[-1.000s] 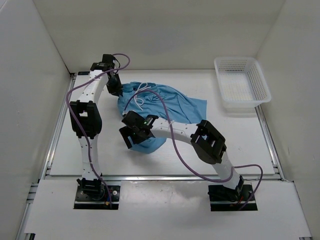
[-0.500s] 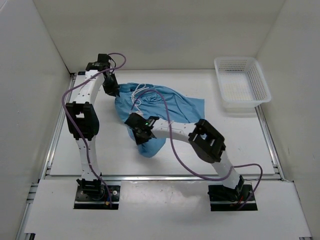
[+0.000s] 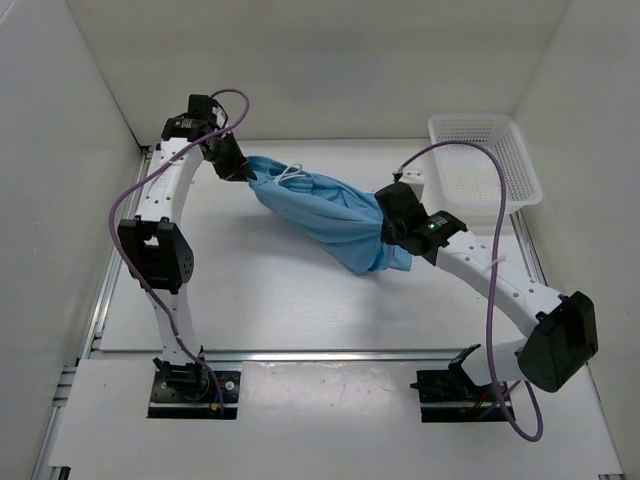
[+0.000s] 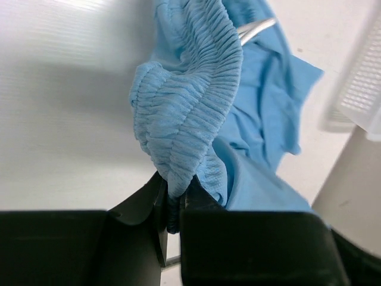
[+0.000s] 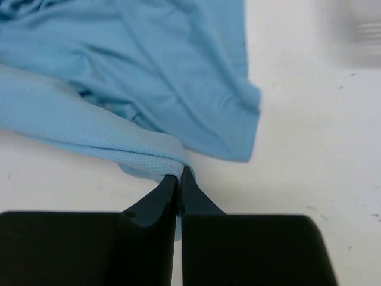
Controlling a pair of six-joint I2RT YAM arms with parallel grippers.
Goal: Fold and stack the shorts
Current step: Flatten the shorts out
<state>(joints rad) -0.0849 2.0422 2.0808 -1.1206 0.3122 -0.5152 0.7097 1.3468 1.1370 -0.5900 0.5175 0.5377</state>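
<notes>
The sky-blue shorts stretch across the upper middle of the frame, the left pincer clamped on their gathered waistband at upper left, the right pincer pinching a fabric edge right of centre.

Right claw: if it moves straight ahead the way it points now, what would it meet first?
The shorts: the right claw is shut on a fold of them, and more of their blue cloth lies directly ahead. What lies beyond the cloth is unclear from this view.

I am seeing the shorts showing plain sky blue, their drawstring white. The mesh-patterned basket is looking white.
</notes>
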